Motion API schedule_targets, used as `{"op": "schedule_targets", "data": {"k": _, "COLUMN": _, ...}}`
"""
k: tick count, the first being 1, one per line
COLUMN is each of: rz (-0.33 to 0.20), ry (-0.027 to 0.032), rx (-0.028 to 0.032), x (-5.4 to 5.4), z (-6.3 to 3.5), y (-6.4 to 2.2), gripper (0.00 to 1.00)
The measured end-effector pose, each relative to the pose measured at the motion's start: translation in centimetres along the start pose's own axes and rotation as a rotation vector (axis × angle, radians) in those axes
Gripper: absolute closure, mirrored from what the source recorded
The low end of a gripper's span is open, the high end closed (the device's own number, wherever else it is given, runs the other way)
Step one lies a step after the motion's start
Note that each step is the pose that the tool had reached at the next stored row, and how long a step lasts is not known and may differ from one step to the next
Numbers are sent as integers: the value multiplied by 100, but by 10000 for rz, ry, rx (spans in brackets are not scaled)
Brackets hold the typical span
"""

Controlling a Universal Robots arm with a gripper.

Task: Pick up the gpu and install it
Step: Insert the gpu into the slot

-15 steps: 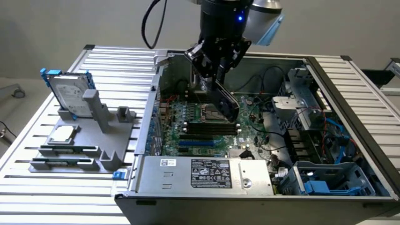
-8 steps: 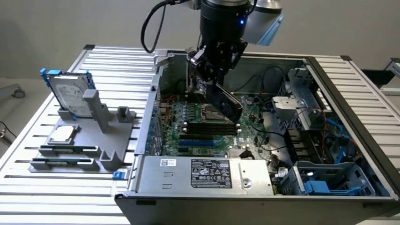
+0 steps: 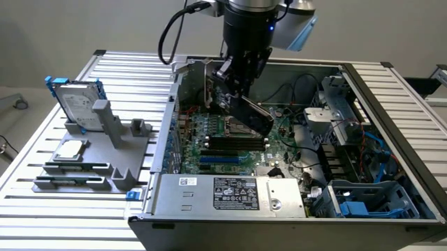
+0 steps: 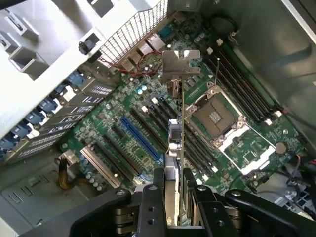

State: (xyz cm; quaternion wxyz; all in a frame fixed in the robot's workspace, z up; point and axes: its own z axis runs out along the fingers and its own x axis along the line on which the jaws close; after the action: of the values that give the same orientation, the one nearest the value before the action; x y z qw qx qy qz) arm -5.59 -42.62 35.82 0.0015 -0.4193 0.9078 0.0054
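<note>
My gripper (image 3: 236, 86) hangs inside the open computer case (image 3: 391, 130) and is shut on the gpu (image 3: 246, 111). The card is tilted, with its black cooler facing the exterior camera and its green board facing away. In the wrist view the gpu (image 4: 179, 123) appears edge-on, its silver end bracket (image 4: 180, 61) farthest from my gripper (image 4: 177, 187). A finger (image 4: 157, 197) presses on each side of the card. It is held above the motherboard (image 4: 123, 98), over the black slots between the blue slot (image 4: 140, 139) and the empty CPU socket (image 4: 216, 117).
A silver hard drive with blue rails (image 3: 75, 104) stands in a grey holder (image 3: 104, 157) on the slatted table at the exterior view's left, with a small square CPU chip (image 3: 70, 150) below it. The power supply (image 3: 231, 192) and drive cages (image 3: 370, 201) line the case's near side.
</note>
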Motion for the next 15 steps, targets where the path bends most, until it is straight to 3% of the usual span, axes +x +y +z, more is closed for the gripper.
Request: {"op": "schedule_targets", "data": {"k": 15, "rz": -2734, "ry": 24, "rx": -20, "x": 1, "z": 141, "y": -1, "gripper": 74}}
